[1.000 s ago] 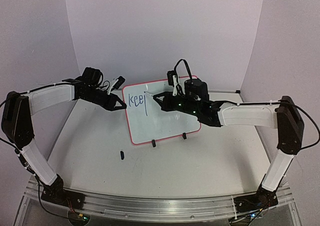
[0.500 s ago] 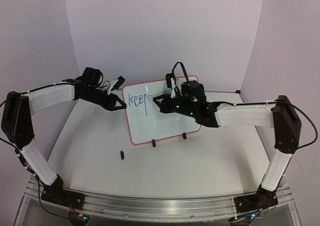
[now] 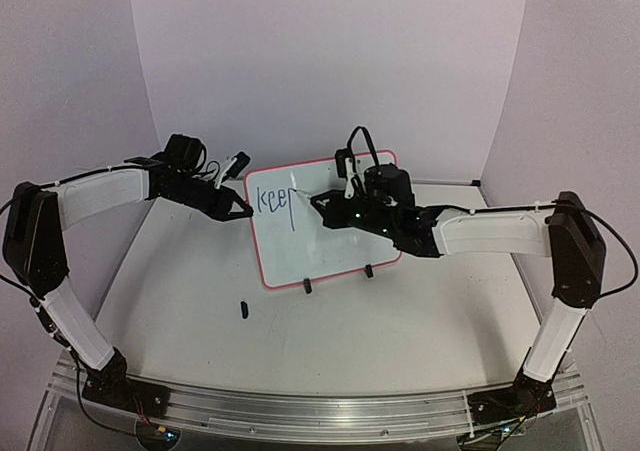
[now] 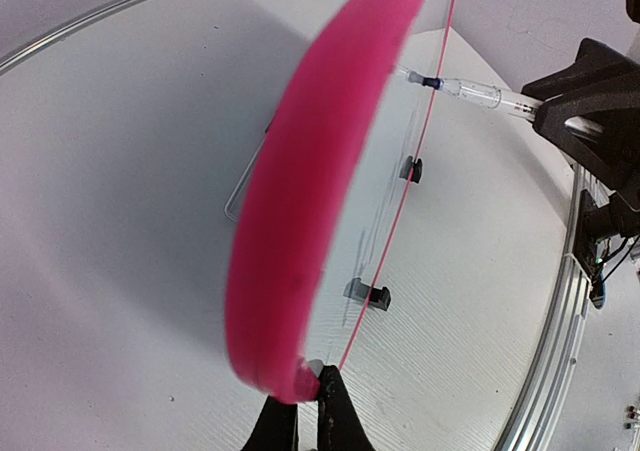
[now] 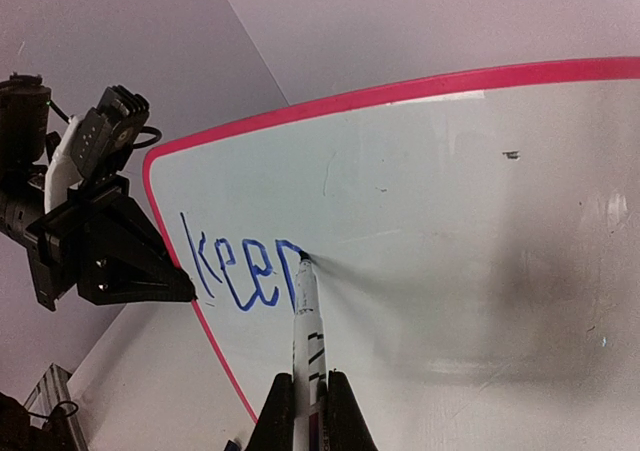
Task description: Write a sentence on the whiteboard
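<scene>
Backdrop: pale lilac walls (image 3: 330, 61) on three sides.
Worktop: white worktop (image 3: 420, 321); both arm bases sit on the metal rail (image 3: 300, 411) at its near edge.
Board: whiteboard (image 3: 335, 246) stands leaning back near the middle of the worktop, red border, face toward the arms, on two black clip feet (image 3: 307, 287) (second foot is further right).
Writing: one word in blue at the board's top left; the right wrist view reads "kee" plus a fourth letter that looks like a p (image 5: 240, 276).
Left arm: left fingers (image 3: 240, 209) pressed together on the upper part of the board's left edge (left wrist view shows the red border clamped between the tips (image 4: 285, 421)).
Right arm: right fingers (image 3: 322, 203) pinching a marker (image 5: 305, 311), barrel sticking out between them.
Marker tip: dark, touching the board at the top right of the last letter.
Loose item: small black piece (image 3: 243, 309) lying on the worktop in front of the board's left corner, apart from it; too small to identify.
</scene>
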`<move>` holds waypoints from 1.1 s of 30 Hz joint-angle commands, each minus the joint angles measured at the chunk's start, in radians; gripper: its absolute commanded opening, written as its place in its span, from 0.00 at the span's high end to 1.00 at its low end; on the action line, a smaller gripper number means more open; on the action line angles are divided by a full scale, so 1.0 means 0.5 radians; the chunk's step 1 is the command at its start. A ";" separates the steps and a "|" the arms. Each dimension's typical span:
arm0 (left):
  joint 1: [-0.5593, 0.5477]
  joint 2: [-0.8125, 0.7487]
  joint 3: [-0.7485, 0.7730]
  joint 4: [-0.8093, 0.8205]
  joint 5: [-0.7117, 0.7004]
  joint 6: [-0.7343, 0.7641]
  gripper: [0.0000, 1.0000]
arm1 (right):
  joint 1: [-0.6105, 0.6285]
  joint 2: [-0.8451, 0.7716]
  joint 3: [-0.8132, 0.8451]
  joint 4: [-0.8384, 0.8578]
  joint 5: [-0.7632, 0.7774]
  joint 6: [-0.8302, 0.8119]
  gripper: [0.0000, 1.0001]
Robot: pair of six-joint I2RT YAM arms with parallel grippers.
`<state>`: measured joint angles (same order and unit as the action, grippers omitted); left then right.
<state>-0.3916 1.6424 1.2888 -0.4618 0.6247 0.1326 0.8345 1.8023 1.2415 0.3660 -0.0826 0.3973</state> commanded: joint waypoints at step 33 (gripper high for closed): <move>-0.085 0.081 0.012 -0.098 -0.116 0.107 1.00 | -0.016 0.054 0.066 -0.059 -0.175 -0.021 1.00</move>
<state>-0.3935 1.6424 1.2900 -0.4629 0.6235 0.1341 0.8303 1.8175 1.2343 0.3347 -0.1749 0.3965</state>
